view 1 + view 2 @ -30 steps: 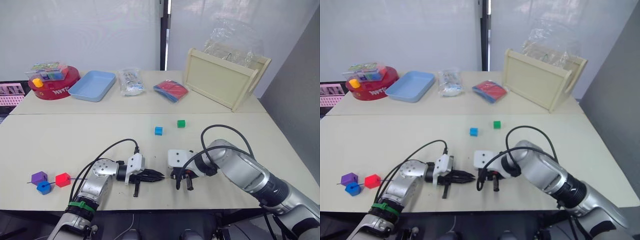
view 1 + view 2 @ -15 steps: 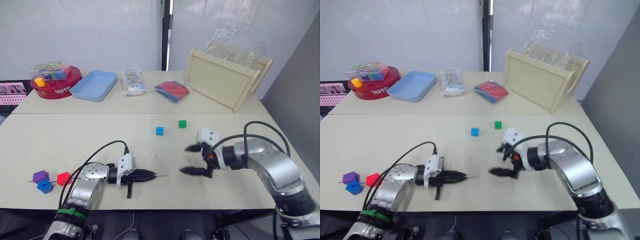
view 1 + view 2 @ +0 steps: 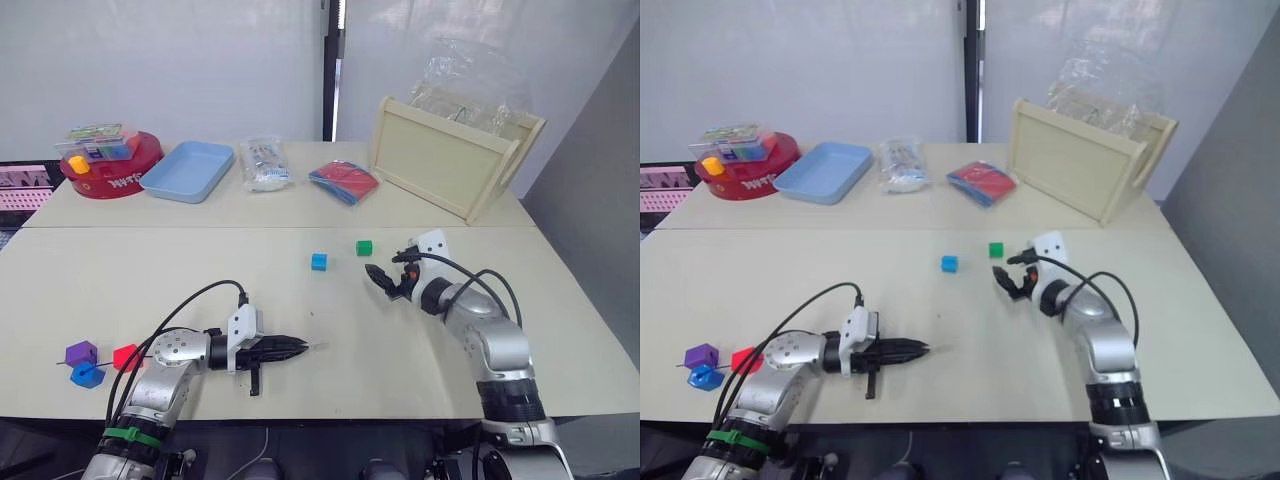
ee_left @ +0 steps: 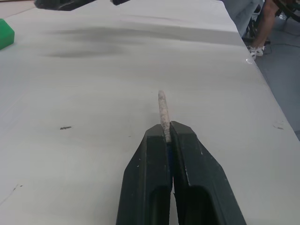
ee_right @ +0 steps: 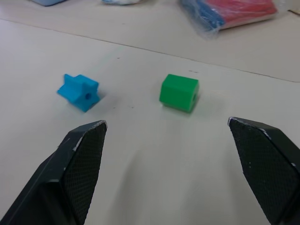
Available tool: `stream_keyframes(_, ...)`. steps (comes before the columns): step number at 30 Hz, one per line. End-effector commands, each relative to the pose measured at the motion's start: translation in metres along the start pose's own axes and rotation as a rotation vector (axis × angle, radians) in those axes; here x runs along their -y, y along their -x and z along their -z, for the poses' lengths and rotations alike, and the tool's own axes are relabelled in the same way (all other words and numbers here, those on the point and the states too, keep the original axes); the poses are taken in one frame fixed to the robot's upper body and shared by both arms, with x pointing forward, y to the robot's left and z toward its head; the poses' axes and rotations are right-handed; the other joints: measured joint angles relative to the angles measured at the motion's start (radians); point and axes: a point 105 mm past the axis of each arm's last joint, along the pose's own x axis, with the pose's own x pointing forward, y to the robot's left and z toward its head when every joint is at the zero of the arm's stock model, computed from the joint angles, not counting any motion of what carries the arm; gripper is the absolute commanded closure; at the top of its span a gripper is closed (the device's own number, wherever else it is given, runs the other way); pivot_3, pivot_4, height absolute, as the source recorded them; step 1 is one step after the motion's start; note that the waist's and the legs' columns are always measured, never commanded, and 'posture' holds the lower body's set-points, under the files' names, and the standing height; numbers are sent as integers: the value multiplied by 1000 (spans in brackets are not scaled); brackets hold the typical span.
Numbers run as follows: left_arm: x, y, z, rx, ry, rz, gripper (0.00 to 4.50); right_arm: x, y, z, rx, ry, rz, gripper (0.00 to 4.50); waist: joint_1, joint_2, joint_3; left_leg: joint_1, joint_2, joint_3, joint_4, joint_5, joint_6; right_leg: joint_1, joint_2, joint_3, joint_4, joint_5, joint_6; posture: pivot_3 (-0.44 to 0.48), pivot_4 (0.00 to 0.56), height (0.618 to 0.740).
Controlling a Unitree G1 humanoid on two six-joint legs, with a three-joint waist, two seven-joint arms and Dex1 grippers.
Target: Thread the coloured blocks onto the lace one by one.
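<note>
Two blocks left loose: right gripper (image 3: 384,281) had swung from the lace tip (image 4: 162,108) to the green block (image 5: 178,92), jaws wide. Left gripper (image 3: 296,346) stayed pinched on the lace, low over the bench (image 3: 200,270).

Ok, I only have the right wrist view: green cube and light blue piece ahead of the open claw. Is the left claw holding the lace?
Observer: Yes, the left claw is shut on the lace, its pale tip sticking out.
Operator: Which blocks are already threaded?
Observer: The purple block, blue block and red block sit together on the cord at the table's left end.
Operator: Which loose one is nearer my claw?
Observer: The green cube; the right claw hangs just beside it, and the light blue piece lies further to the left.
</note>
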Motion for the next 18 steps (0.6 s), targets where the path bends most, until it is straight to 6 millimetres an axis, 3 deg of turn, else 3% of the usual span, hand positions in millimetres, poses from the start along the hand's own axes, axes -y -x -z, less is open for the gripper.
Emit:
stream_keyframes(1,0,-3,-13,47,-27,-18,4500,-3,-15,-12,64,47,5,132,-5,0,0,0,0,0,0,0,0,0,0,0,0,0,0,0,150,740)
stream_keyframes(18,6,-4,-10,36,-22,-49,4500,-10,-76,-4,35,1,57,132,-18,0,0,3,0,0,-4,2,-4,0,0,1,1,0,0,0,150,740)
